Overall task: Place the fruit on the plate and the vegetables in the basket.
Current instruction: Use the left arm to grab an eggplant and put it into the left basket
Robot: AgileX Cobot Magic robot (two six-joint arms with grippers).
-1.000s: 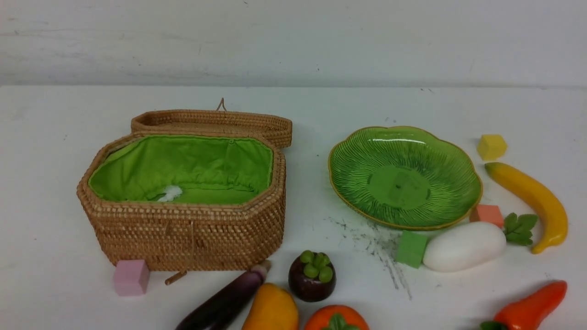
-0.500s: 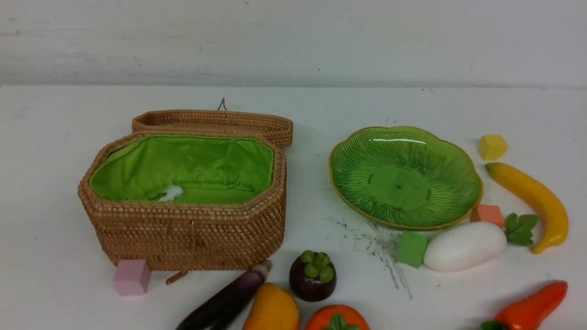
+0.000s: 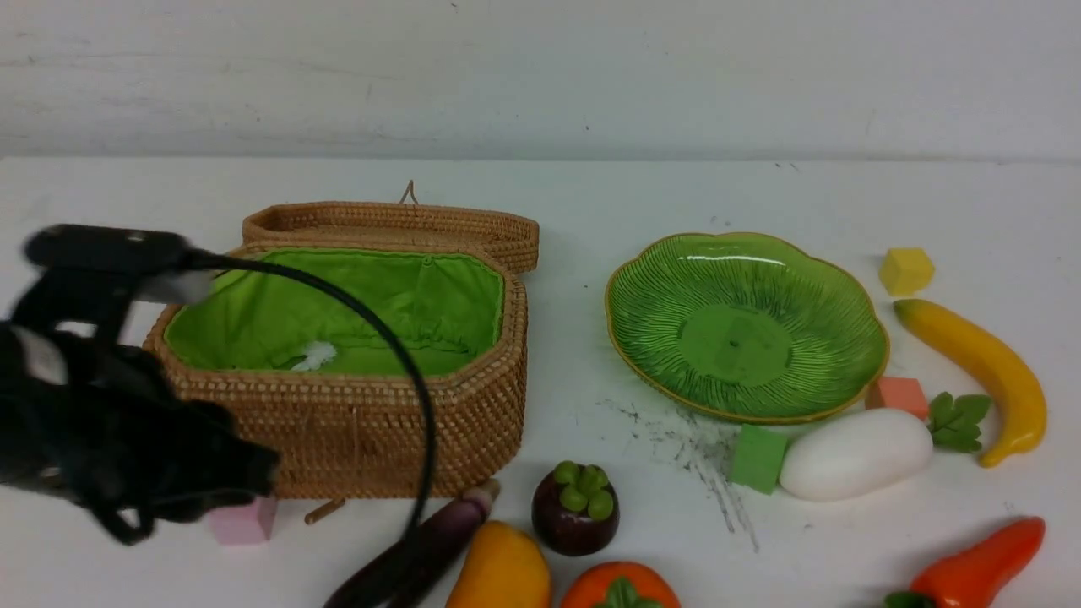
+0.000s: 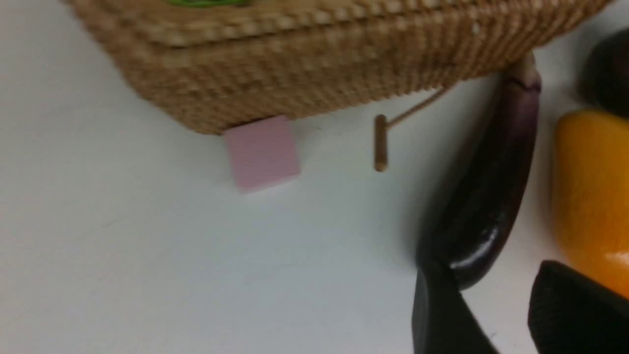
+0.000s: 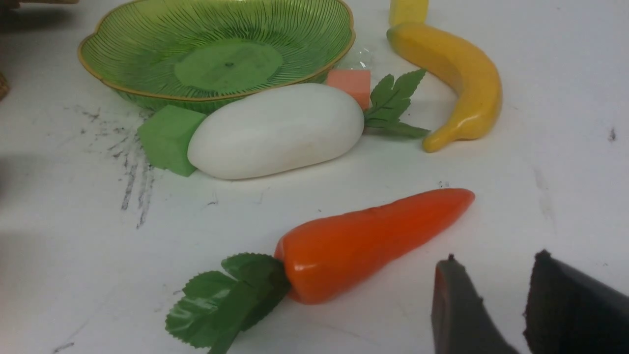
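Newly swung in before the basket (image 3: 355, 439), the blurred left arm (image 3: 110, 422) nears the eggplant (image 4: 491, 196) — probably the first pick, lying on the surface (image 3: 591, 203) just beside that wall — with left fingers (image 4: 442, 314) spread, empty; right fingers (image 5: 462, 309) likewise, near the carrot.

The tabletop's (image 3: 591, 194) far edge stands open; along the near edge, eggplant (image 3: 439, 540), mango (image 3: 500, 570), mangosteen (image 3: 574, 515) and persimmon (image 3: 619, 587) crowd beside the basket (image 3: 355, 431).
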